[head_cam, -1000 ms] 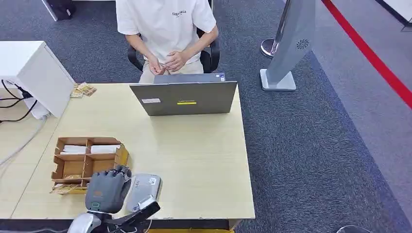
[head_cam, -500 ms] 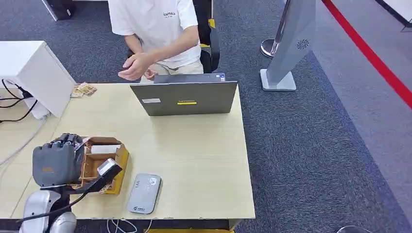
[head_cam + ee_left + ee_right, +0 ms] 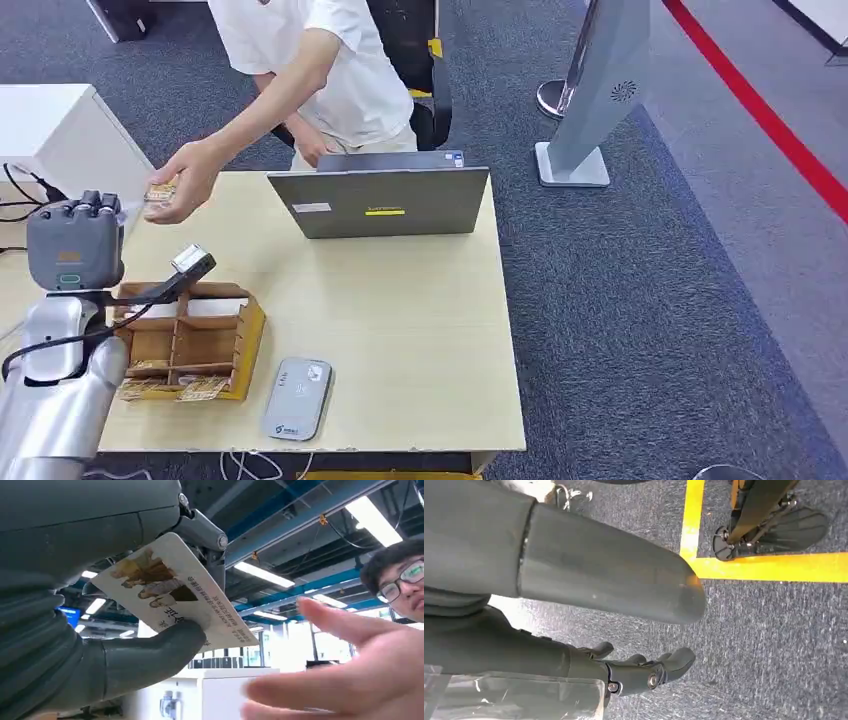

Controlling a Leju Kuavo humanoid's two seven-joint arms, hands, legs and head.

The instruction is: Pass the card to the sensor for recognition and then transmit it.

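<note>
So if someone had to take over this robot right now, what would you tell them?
Left hand: raised, holding the card between thumb and fingers.
Right hand: hanging by the floor, holding nothing, fingers apart.
The person's hand reaches out toward the card but is not touching it.
Reader lies at the table's near edge, beside the box.
Left to do: release the card once the person grips it.

The tabletop (image 3: 420, 320) is pale wood, bearing a brown cardboard tray (image 3: 185, 340) and a grey sensor (image 3: 297, 398). The white card (image 3: 172, 592) carries a brown printed picture and dark text. The carpet (image 3: 650, 300) is dark blue-grey with a red barrier belt above it.
</note>
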